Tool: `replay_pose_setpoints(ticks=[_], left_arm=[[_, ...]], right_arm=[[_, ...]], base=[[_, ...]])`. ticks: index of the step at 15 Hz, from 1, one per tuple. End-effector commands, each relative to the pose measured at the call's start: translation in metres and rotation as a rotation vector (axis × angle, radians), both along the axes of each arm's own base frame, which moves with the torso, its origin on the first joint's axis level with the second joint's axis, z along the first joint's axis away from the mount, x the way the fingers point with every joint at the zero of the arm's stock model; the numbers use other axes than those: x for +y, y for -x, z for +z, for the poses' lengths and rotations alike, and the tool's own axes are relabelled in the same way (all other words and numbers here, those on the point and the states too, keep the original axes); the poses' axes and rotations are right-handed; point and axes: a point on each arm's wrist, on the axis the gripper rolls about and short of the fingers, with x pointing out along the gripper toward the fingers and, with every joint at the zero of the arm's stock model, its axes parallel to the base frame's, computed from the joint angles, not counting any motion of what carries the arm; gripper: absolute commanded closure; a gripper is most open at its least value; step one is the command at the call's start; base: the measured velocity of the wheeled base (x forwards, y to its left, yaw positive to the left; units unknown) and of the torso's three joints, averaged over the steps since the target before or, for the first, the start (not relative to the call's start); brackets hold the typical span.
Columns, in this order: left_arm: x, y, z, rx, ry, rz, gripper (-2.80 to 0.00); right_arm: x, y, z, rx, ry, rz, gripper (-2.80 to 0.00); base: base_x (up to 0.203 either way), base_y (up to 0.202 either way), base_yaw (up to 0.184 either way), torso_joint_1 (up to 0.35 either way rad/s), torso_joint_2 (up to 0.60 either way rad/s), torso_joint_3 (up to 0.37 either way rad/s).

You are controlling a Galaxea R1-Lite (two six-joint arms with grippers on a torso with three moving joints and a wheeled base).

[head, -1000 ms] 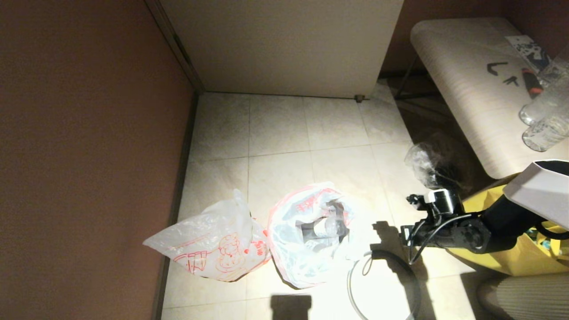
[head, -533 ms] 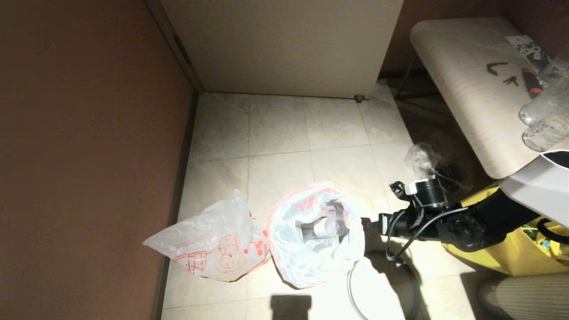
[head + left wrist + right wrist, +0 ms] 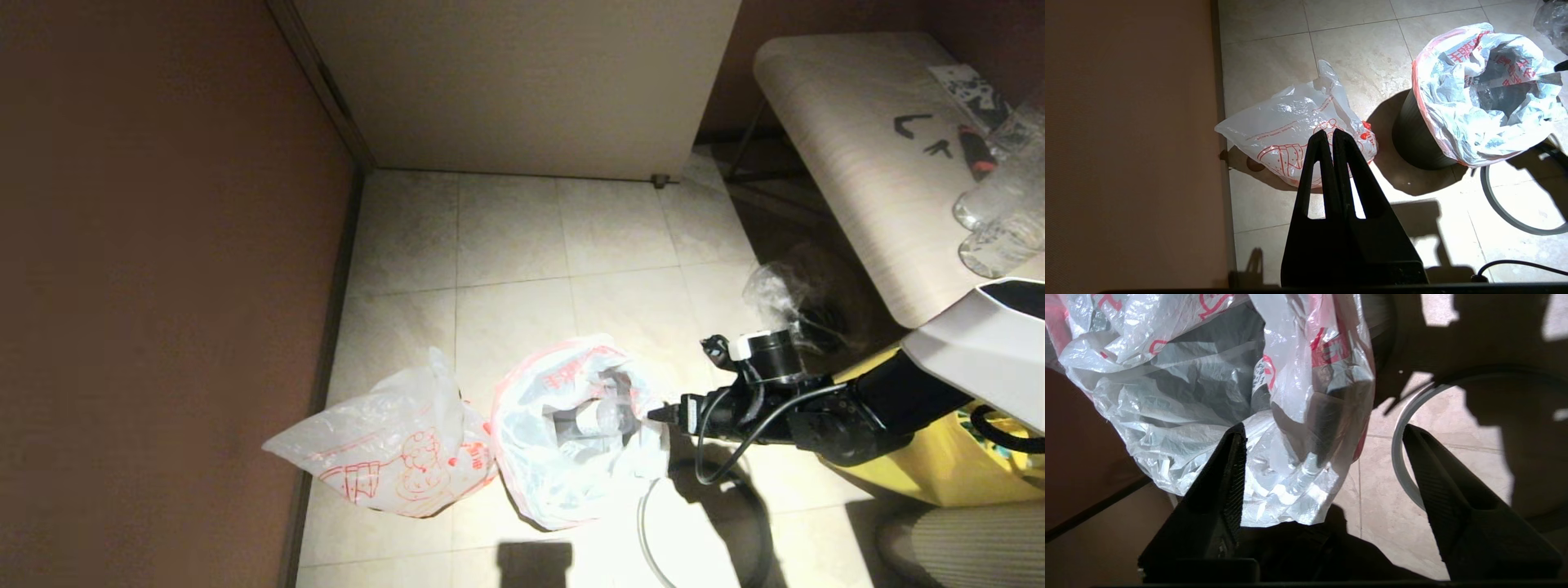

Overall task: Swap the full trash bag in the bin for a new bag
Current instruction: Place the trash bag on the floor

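Bench (image 3: pixel 857 163): right of the floor, carrying clear bottles.
Yellow tote (image 3: pixel 947 474): behind the right arm.
New bag (image 3: pixel 392 449): on tiles, touching the bin (image 3: pixel 1414 139).
Full trash bag (image 3: pixel 571 433): lining the bin.
Grey ring (image 3: pixel 649 531): on floor beside the bin.
Right gripper (image 3: pixel 657 416): jaws spread at the bag's edge, possibly touching.
Left gripper (image 3: pixel 1329 136): jaws pressed together.

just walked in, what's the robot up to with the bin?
The right gripper is at the rim of the full trash bag, jaws open around a fold of its plastic, not yet closed. The bag lines the bin. The new bag lies on the floor beside it. The left gripper is parked, shut.
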Motion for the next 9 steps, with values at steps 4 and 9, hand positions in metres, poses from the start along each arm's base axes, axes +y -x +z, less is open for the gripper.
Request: replay_pose_setpoints(ticks=[4,9], left_arm=[[0.0,0.0,-0.001,0.003,-0.001,0.001,0.0],[0.0,0.0,-0.001,0.004,-0.001,0.001,0.0]], right_arm=[[0.009,-0.011,-0.01,-0.003,0.001,0.013,-2.8],[0.012,-0.021,-0.026,0.014,0.008,0.011,-2.8]], base=[[0.0,0.0,0.0,0.0,0.0,0.0],[0.0,0.0,0.0,0.0,0.0,0.0]])
